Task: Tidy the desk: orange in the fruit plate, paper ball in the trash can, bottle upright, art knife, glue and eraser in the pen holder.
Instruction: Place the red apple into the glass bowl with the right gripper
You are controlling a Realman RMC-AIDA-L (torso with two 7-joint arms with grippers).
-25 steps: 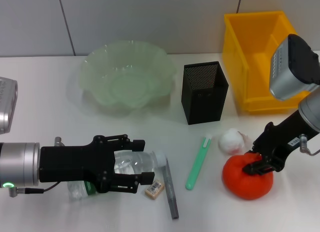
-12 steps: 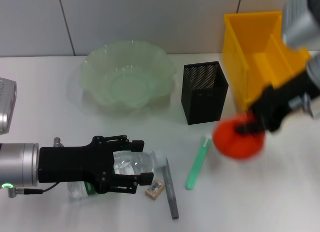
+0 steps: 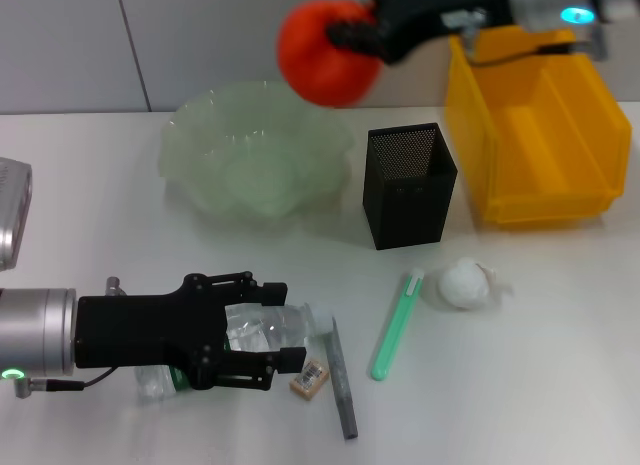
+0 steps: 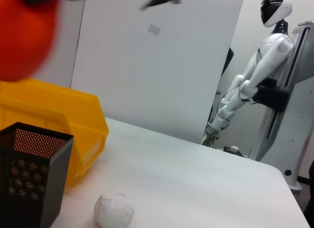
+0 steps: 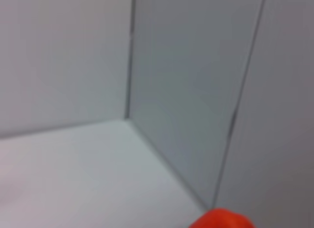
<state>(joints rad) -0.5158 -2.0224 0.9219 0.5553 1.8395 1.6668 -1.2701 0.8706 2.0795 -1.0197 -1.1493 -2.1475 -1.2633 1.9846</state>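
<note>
My right gripper [image 3: 352, 35] is shut on the orange [image 3: 322, 53] and holds it high above the far right rim of the pale-green fruit plate [image 3: 190, 125]. The orange also shows in the left wrist view [image 4: 22, 37] and in the right wrist view [image 5: 223, 219]. My left gripper [image 3: 282, 325] is closed around the bottle [image 3: 262, 328], which lies on its side on the desk [image 3: 560, 365]. The eraser [image 3: 310, 377], the grey art knife [image 3: 342, 383] and the green glue stick [image 3: 397, 325] lie to its right. The paper ball [image 3: 464, 283] lies right of the glue. The black pen holder [image 3: 408, 185] stands left of the yellow trash can [image 3: 535, 125].
A grey device [image 3: 10, 210] sits at the desk's left edge. The wall runs close behind the plate and the bin. In the left wrist view a white humanoid robot [image 4: 255, 76] stands beyond the desk.
My right gripper lifted the orange off the desk's front right and carried it up and left to above the plate's right rim. The paper ball is now uncovered. The left arm has not moved.
</note>
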